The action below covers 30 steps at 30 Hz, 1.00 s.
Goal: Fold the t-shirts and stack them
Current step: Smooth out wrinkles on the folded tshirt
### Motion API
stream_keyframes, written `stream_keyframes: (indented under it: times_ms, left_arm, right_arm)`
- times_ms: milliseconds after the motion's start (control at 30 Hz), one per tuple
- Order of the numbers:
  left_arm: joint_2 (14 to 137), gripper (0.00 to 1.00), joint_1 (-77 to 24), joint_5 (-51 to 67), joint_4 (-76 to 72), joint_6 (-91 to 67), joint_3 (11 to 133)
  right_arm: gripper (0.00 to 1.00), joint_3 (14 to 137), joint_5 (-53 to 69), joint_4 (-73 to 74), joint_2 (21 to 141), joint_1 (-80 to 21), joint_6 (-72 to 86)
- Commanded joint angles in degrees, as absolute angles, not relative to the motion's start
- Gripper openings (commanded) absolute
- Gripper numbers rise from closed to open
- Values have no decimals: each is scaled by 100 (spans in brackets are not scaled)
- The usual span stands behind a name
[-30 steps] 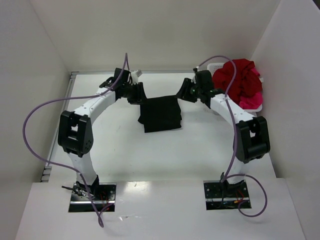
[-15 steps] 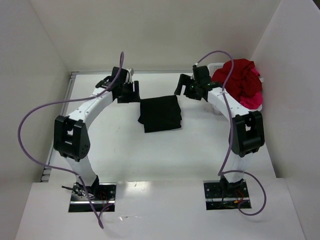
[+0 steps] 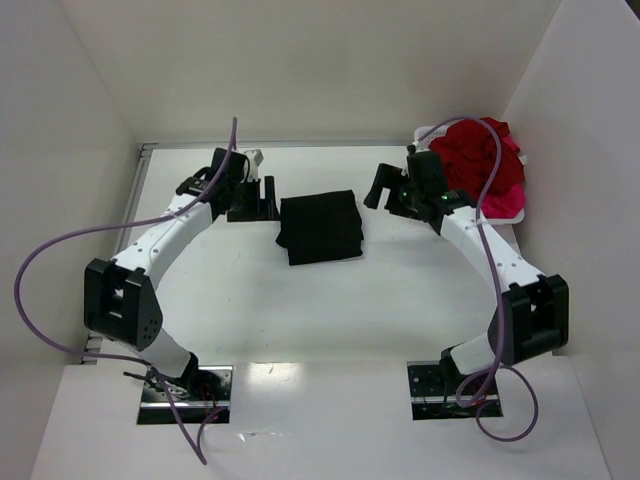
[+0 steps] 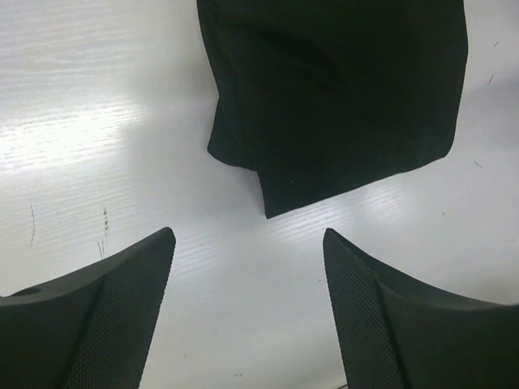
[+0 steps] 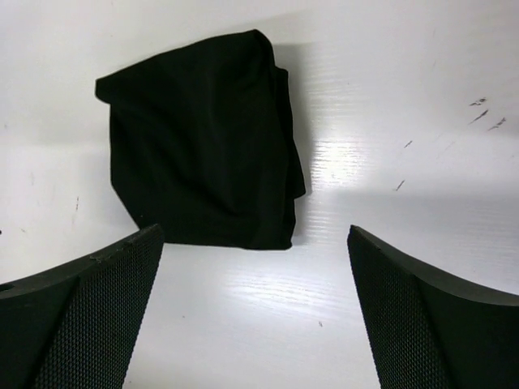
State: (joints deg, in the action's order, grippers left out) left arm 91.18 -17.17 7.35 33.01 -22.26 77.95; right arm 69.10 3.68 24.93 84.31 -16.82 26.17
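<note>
Black t-shirt [image 3: 320, 227] lies folded flat mid-worktop [image 3: 300, 300], nearly square, slightly longer 9-to-3. My left gripper [image 3: 263, 198] at its 9 and right gripper [image 3: 378, 190] at its 3 both stand wide, holding nothing.

A white bench [image 3: 320, 300] fills the enclosure, shut in by plain white walls [image 3: 320, 70] at the left, back and right. A grey metal strip [image 3: 140, 165] runs along its far and left edges. At the far right corner stands a white plastic basket [image 3: 430, 133], only parts of its rim showing. Small dark scuff marks [image 5: 486, 113] fleck the bench.
</note>
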Motion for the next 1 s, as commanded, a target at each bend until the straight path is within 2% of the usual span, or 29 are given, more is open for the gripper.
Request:
stream_keyframes:
  times_ms: [0,133,233,633,967]
  left_arm:
    - [8631,83,-1731,730,3331,-2197,7717]
    - [8307,90,-1731,580,3393,-2311,7567]
    - [8052,99,-1731,475,3445,-2434,7436]
    - [7191,99,-1731,440,3130,-2558,7075]
    - [7102,99,-1731,483,3261,-2549,7075]
  right_arm:
    - [100,6645,150,2566,7990,-1679,2707]
    - [100,6574,97,2671,7805,-1679,2769]
    - [100,6574,35,2741,7743,-1679,2883]
    - [100,6609,43,2760,7401,-1679,2900]
    - [100,6715,431,2576,7638,-1573,2953]
